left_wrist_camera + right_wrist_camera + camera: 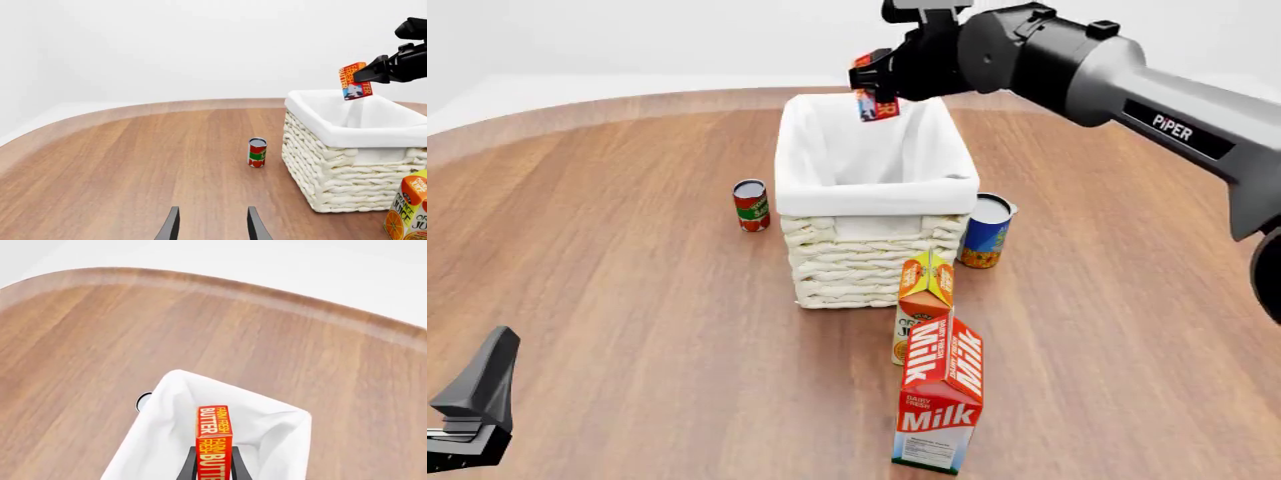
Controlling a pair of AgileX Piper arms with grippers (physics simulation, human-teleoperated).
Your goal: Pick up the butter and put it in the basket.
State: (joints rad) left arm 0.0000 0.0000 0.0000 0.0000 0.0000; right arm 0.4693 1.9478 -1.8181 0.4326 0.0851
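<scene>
From the left wrist view, the butter (353, 81) hangs tilted in the right gripper (363, 76) above the far rim of the basket (347, 165); the left gripper (210, 225) shows two fingers set apart with nothing between them, low over the counter (133, 165), and a small red-and-green can (257, 152) stands just beside the basket, with an "ORANGE JUICE" carton (408, 212) at the edge. In the front view the right gripper (888, 80) pinches the butter (872, 97) over the basket's (874, 250) far end; a "Milk" carton (941, 405) stands nearest, the arm (1174, 115) reads "PiPER". The right wrist view shows the butter (213, 440) edge-on, lettered "FARM FRESH BUTTER", held across its thin faces; it looks a light, stiff box that would drop cleanly.
</scene>
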